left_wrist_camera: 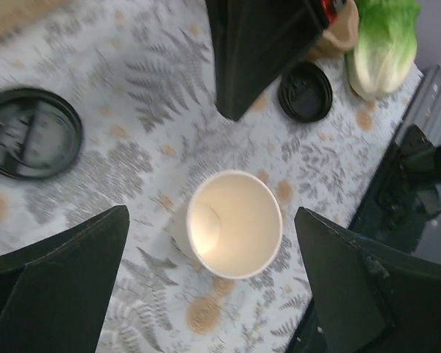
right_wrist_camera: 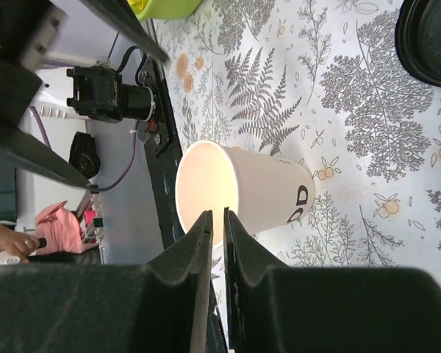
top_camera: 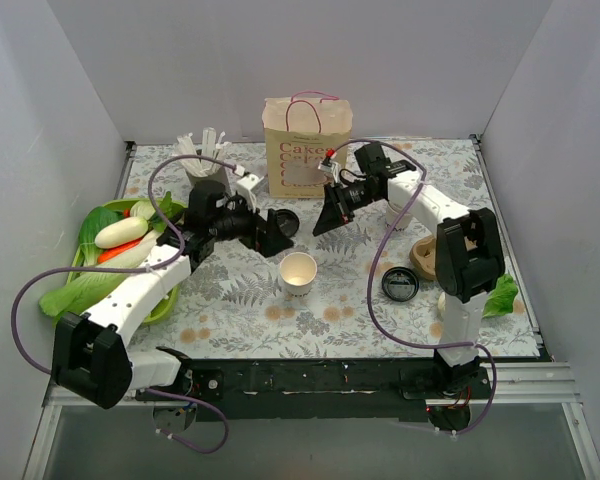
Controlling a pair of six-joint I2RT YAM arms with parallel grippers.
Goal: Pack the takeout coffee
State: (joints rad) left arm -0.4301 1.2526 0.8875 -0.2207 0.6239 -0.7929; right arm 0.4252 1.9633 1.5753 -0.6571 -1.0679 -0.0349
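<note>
Standing upright in the middle of the fern-print tablecloth is the takeout coffee, a small white paper cup. It is uncovered and sits well in front of the cream paper bag with pink handles at the back wall. The left wrist view looks straight down into the cup and shows a pale, empty inside. The right wrist view shows its side with dark print, which the overhead view barely catches. Two flat black lids lie on the cloth apart from the cup: one lid just beside the left arm's tool, the other lid to the cup's right, near a head of lettuce. The left gripper hangs behind and to the left of the cup with its fingers spread wide, touching nothing. The right gripper has its fingers drawn together to a thin slit, holding nothing, clear of the cup. At the left edge a green tray holds leafy greens, a white radish and a carrot. From overhead, the inside of the bag cannot be seen.
</note>
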